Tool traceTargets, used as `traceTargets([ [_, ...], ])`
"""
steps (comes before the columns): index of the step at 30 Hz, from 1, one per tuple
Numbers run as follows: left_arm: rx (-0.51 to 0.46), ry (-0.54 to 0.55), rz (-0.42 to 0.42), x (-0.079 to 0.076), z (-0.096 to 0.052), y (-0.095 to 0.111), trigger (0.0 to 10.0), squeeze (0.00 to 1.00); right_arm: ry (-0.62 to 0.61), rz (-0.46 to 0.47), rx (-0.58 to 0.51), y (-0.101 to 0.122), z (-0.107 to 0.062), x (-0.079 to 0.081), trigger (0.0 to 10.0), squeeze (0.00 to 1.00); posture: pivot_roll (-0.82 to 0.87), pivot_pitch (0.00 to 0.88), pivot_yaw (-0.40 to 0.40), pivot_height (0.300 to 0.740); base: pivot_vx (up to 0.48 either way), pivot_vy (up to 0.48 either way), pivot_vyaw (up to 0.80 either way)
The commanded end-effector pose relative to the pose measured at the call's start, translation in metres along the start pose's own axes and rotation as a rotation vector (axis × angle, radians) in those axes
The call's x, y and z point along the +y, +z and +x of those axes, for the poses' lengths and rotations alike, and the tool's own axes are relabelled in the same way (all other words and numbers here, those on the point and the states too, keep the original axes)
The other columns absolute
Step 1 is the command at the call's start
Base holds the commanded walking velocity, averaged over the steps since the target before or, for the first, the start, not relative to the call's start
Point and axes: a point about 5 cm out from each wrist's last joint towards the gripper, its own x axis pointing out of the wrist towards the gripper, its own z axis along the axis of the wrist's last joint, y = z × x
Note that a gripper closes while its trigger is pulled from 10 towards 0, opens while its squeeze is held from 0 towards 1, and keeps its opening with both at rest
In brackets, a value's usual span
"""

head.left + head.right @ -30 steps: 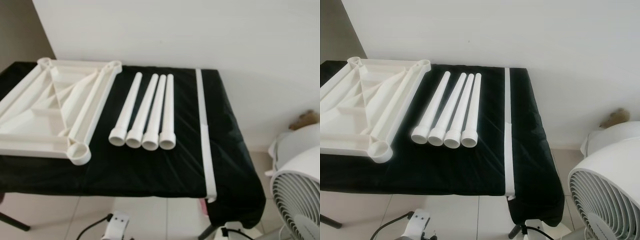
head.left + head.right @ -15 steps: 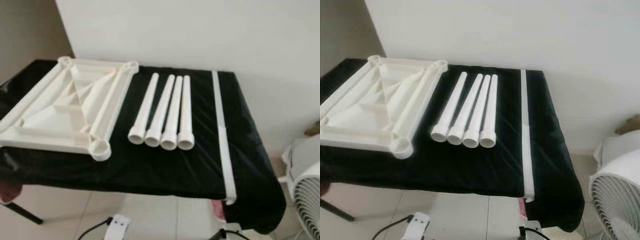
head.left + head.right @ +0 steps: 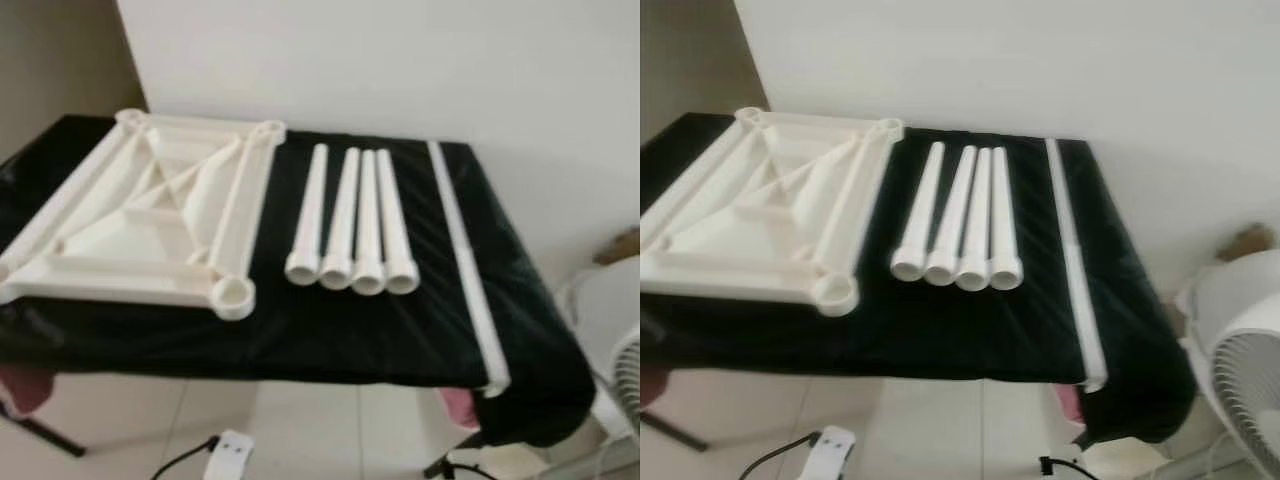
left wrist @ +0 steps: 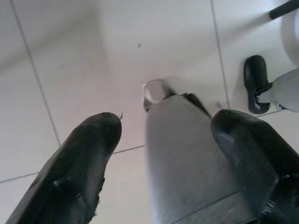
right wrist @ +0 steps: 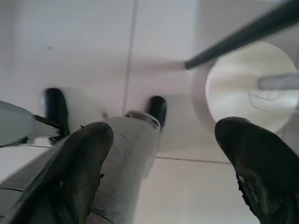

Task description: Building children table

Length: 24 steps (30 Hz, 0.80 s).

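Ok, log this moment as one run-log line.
stage: approach, nothing grasped | left hand: open, idle over floor | right hand: open, idle | table frame and four legs lying on black table

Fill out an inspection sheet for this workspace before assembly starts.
Surface: black-covered table against a white wall.
Job's things: white tabletop frame lying underside up on the left; four white legs side by side to its right; one white strip near the right edge.
Clutter: nothing seen on the table.
Grippers: left gripper and right gripper hang over the floor tiles, jaws open, empty.
Cables: black cable on the floor.
Surroundings: white fan at right.
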Motion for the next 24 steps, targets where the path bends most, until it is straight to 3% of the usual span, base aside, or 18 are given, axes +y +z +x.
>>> traceTargets([
  [1,0.032,0.039,0.003,0.0001,-0.0005,-0.0069,10.0,0.0,-0.001,0.006,0.022,-0.0068,-0.0017,-0.0008,10.0,0.0,0.0,0.0,-0.011,0.74,0.0,0.345,0.0],
  [24,0.019,0.035,0.02,0.0012,-0.0002,-0.003,10.0,0.0,0.012,-0.011,0.001,-0.0018,-0.0004,0.0018,10.0,0.0,0.01,0.0,-0.014,0.74,0.0,0.346,0.0],
])
